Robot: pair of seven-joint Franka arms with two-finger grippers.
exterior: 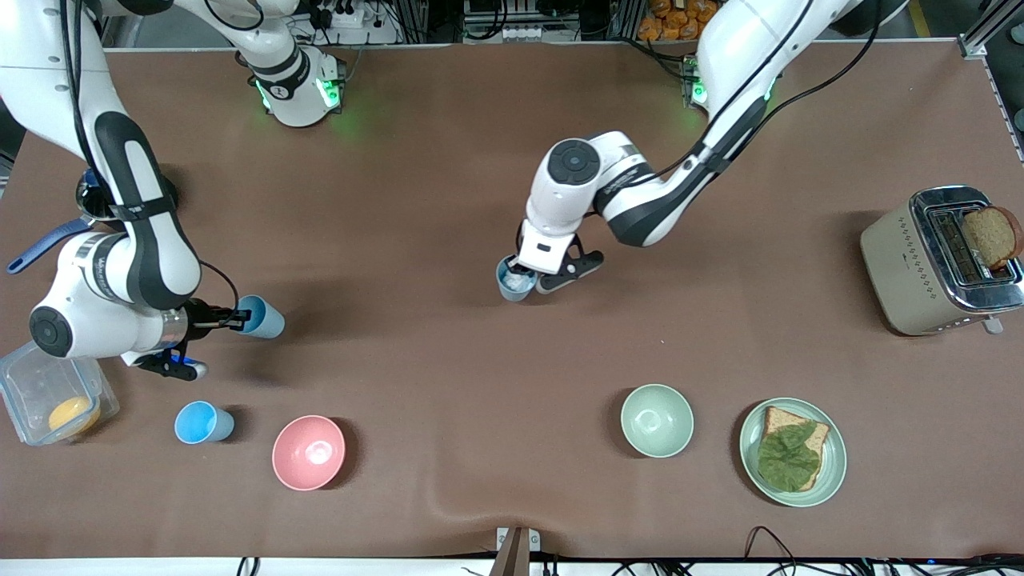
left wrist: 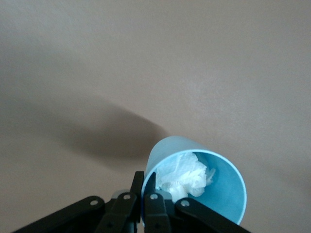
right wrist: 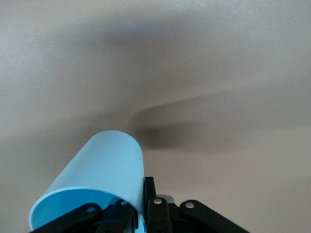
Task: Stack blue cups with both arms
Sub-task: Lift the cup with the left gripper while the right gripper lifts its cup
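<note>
Three blue cups show. My left gripper (exterior: 520,270) is shut on the rim of one blue cup (exterior: 512,282) near the table's middle; in the left wrist view this cup (left wrist: 221,194) has crumpled white paper (left wrist: 187,175) inside and one finger in, one out. My right gripper (exterior: 238,318) is shut on the wall of a second blue cup (exterior: 264,318), held on its side above the table toward the right arm's end; it also shows in the right wrist view (right wrist: 104,174). A third blue cup (exterior: 202,422) stands upright, nearer the front camera, beside the pink bowl.
A pink bowl (exterior: 309,452) and a pale green bowl (exterior: 657,420) sit near the front. A green plate (exterior: 832,472) holds bread with a leaf. A toaster (exterior: 920,264) holds a slice. A clear box (exterior: 24,384) holds an orange thing.
</note>
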